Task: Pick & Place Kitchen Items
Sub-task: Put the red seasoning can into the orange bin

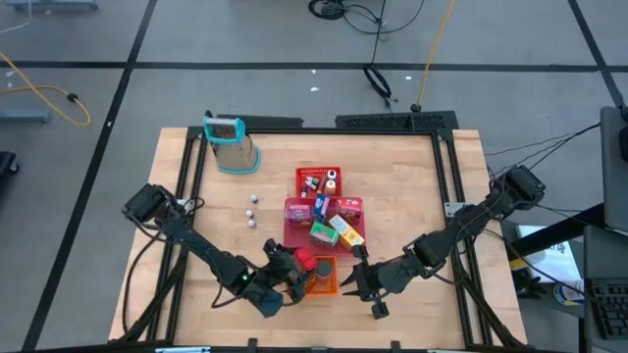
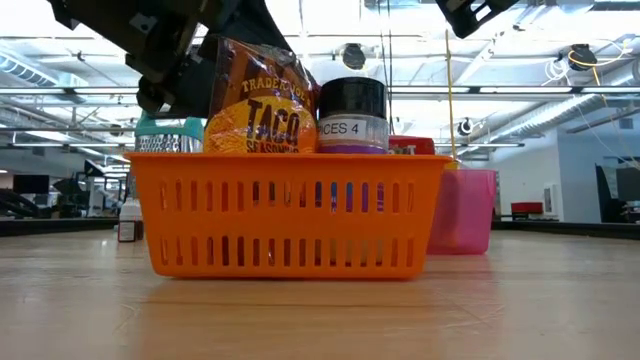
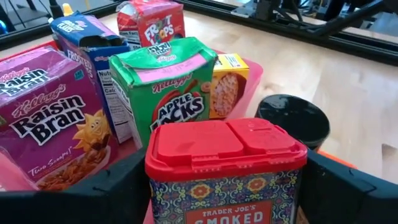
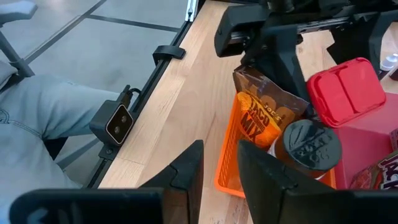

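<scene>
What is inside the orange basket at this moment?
The orange basket holds a taco seasoning packet, a black-lidded spice jar and a red-lidded tin, which sits between the left gripper fingers. The basket's floor is only partly covered.

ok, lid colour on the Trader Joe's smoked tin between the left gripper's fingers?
Red, on the patterned Trader Joe's smoked tin; clearest in the left wrist view.

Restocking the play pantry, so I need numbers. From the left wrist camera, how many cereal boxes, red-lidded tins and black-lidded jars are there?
Cereal: 5 (purple box, blue box, red box, green box, yellow box)
Red-lidded tin: 1
Black-lidded jar: 1
Total: 7
</scene>
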